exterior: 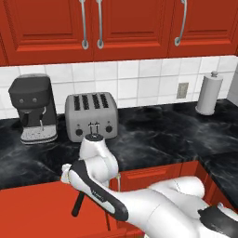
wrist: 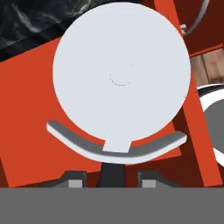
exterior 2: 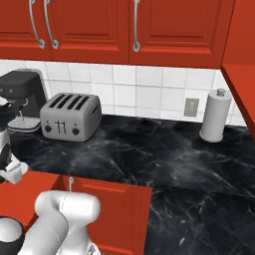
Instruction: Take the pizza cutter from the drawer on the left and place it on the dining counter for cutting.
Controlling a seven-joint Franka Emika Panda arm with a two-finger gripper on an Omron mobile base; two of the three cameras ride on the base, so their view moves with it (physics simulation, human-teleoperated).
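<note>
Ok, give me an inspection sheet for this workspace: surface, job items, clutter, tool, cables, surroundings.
Surface: black marble worktop, joined to the tiled backsplash.
Job's things: pizza cutter, its wheel close in front of the hand camera, with the open red drawer behind it.
Clutter: toaster, coffee machine and paper towel roll along the backsplash.
Tool: tool fingertips flank the cutter's black handle; a grip cannot be confirmed.
Cables: nothing seen.
Surroundings: red wall cabinets, white tiles, wall outlet.
</note>
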